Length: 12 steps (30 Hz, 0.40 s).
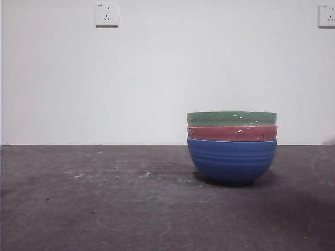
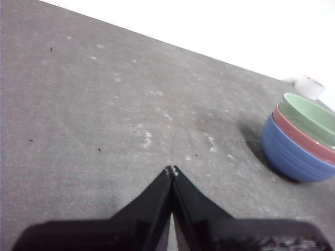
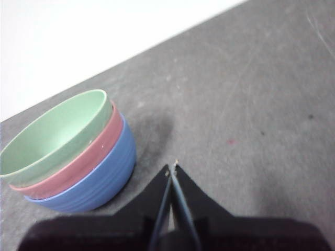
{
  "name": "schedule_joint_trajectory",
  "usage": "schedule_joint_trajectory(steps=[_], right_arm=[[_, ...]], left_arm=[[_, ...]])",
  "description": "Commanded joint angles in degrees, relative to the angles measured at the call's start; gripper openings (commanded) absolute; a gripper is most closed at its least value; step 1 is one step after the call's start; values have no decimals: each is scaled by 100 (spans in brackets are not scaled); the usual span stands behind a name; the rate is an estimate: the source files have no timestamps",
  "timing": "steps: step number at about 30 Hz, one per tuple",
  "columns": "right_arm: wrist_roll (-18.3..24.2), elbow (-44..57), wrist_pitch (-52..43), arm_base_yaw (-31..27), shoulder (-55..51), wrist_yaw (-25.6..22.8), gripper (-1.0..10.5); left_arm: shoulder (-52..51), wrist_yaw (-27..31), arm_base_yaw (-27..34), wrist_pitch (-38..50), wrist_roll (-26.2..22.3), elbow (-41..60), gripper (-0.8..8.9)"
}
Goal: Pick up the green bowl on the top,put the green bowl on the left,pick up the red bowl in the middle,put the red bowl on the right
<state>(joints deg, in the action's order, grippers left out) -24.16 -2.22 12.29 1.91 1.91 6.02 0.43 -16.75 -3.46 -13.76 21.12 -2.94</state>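
Note:
Three bowls are nested in one stack right of the table's middle. The green bowl [image 1: 232, 118] is on top, the red bowl [image 1: 232, 133] sits under it, and a blue bowl [image 1: 232, 159] is at the bottom. The stack also shows in the left wrist view, with the green bowl [image 2: 313, 112] and the red bowl [image 2: 301, 137], and in the right wrist view, with the green bowl [image 3: 57, 133] and the red bowl [image 3: 86, 157]. My left gripper [image 2: 171, 170] is shut and empty, well away from the stack. My right gripper [image 3: 172, 167] is shut and empty, well short of the stack. Neither arm shows in the front view.
The dark grey table [image 1: 104, 209] has white scuffs. A white wall with two power sockets [image 1: 107, 14] stands behind. A small white roll [image 2: 309, 87] lies past the stack in the left wrist view.

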Motion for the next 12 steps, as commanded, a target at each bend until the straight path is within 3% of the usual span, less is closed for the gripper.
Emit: schedule_joint_trajectory(steps=[1, 8, 12], right_arm=[[-192, -343, 142, 2, 57, 2, -10], [-114, -1471, 684, 2, 695, 4, -10], [315, -2258, 1023, 2, 1344, 9, -10]], left_arm=[[133, -4, 17, -22, 175, -264, -6], [1237, 13, 17, -87, -15, -1246, -6], [2146, -28, 17, -98, -446, -1967, -6]])
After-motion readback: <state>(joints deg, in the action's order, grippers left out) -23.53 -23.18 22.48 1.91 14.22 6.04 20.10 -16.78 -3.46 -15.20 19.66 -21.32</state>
